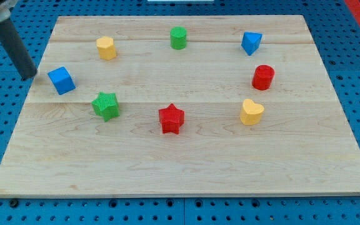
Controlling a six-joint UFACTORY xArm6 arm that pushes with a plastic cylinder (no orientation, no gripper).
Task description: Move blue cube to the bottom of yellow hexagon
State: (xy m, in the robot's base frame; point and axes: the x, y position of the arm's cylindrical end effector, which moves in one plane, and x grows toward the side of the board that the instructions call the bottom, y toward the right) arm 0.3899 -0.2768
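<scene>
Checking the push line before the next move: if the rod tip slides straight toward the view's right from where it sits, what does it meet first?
My tip sits just left of the blue cube, so it would likely meet that cube first; depth is uncertain.

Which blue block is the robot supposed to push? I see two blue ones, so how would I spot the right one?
Look at the wooden board and its left edge. There sits the blue cube, just right of my tip and below-left of the yellow hexagon. The other blue block lies far away at the top right.
</scene>
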